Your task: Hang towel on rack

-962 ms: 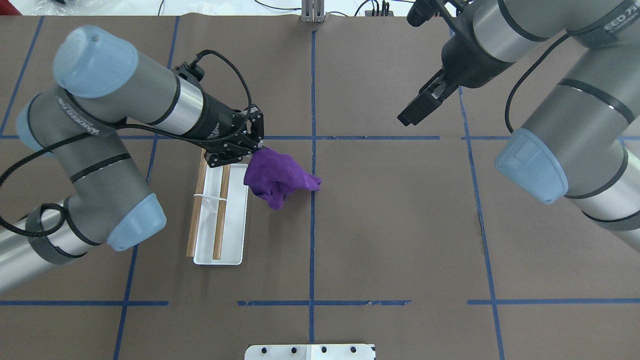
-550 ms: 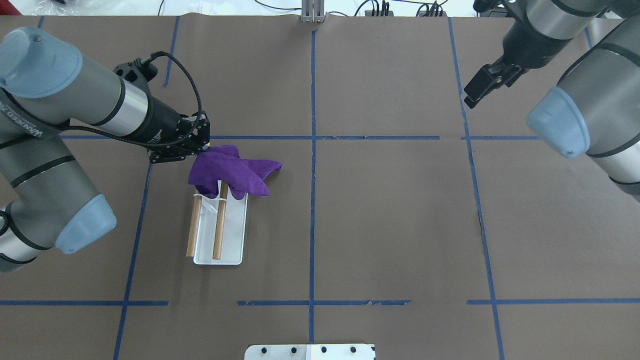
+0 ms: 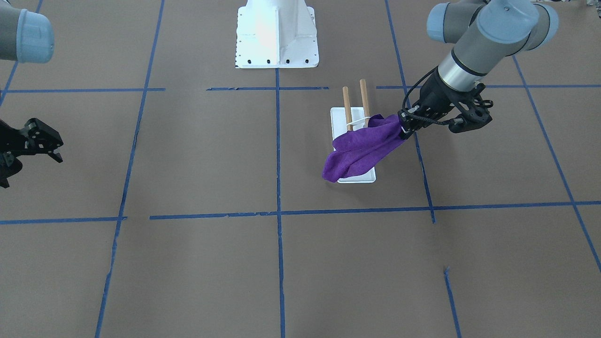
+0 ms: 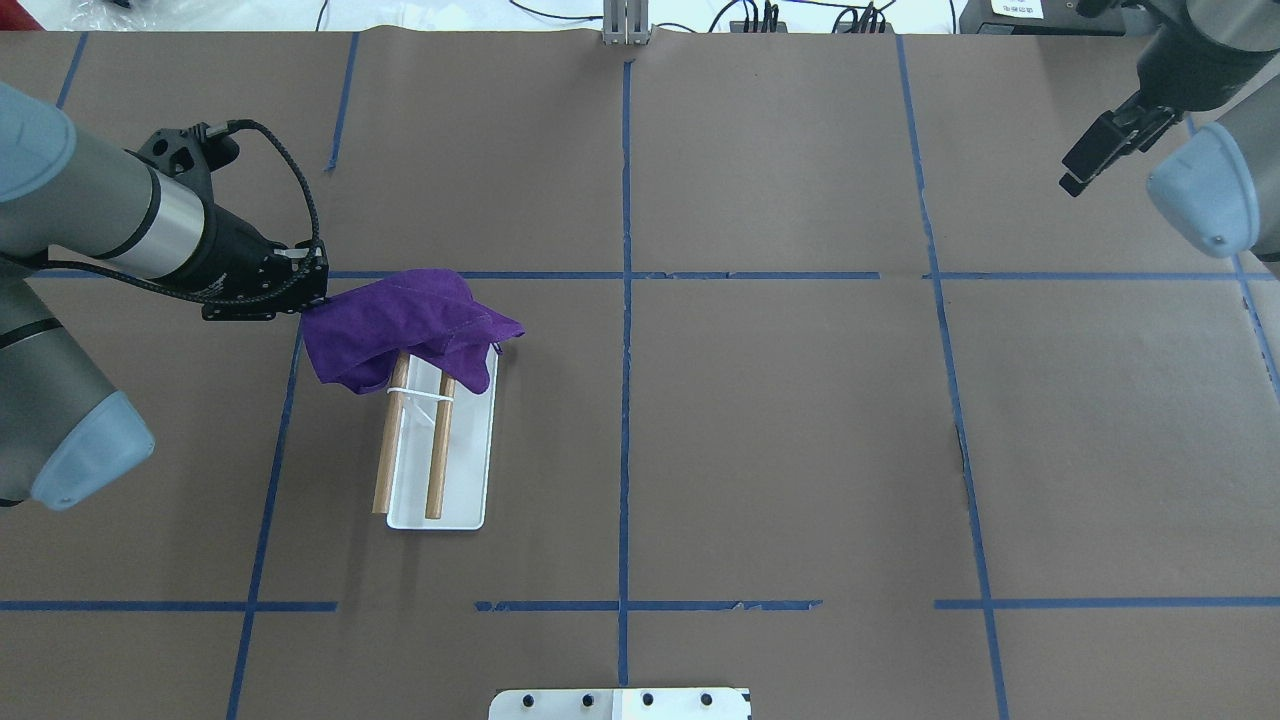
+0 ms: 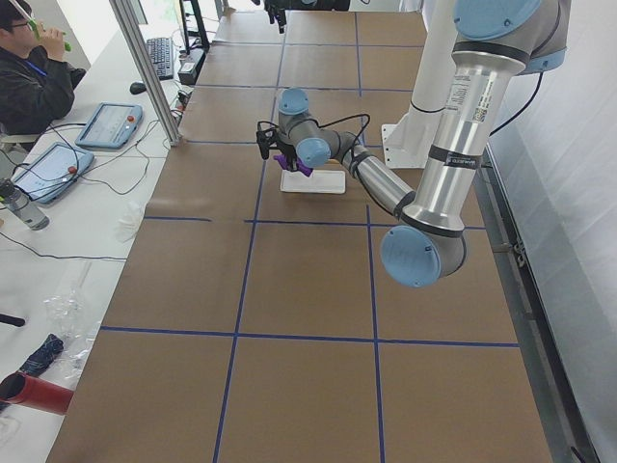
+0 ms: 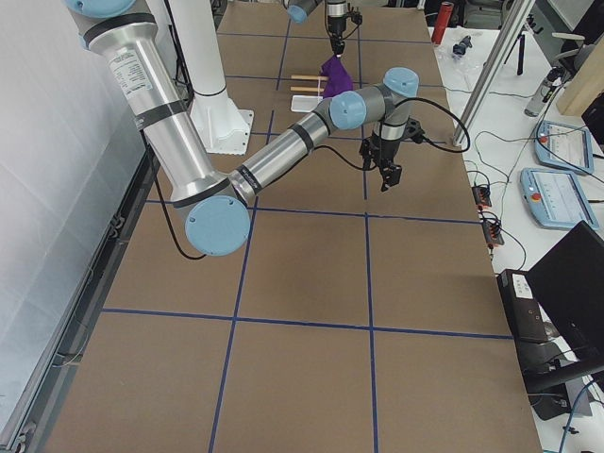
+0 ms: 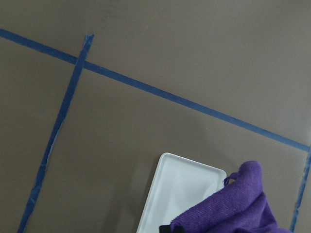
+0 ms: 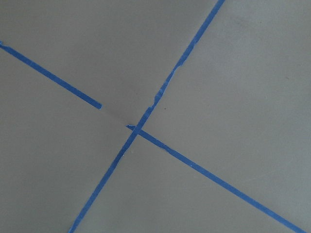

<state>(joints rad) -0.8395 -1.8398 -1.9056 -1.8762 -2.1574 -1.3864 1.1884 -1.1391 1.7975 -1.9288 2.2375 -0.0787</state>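
Note:
The purple towel (image 4: 400, 320) lies draped over the far ends of the rack's two wooden dowels (image 4: 437, 455), with one edge stretched out to the left. My left gripper (image 4: 310, 292) is shut on that edge, just left of the rack's white base (image 4: 465, 480). In the front view the towel (image 3: 361, 148) runs from the left gripper (image 3: 404, 126) down across the base (image 3: 339, 117). The left wrist view shows the towel (image 7: 243, 204) over a corner of the base (image 7: 184, 189). My right gripper (image 4: 1075, 175) is far to the right, empty, and in the front view (image 3: 58, 150) it looks open.
Brown paper with blue tape lines (image 4: 625, 400) covers the table. The white robot pedestal (image 3: 276, 35) stands at the near middle edge. Cables and a metal post (image 4: 625, 25) run along the far edge. An operator (image 5: 34, 82) sits beyond the table's far side.
My left gripper has pulled the towel leftward from beside the rack and over the dowels' far ends. My right arm has withdrawn to the far right corner.

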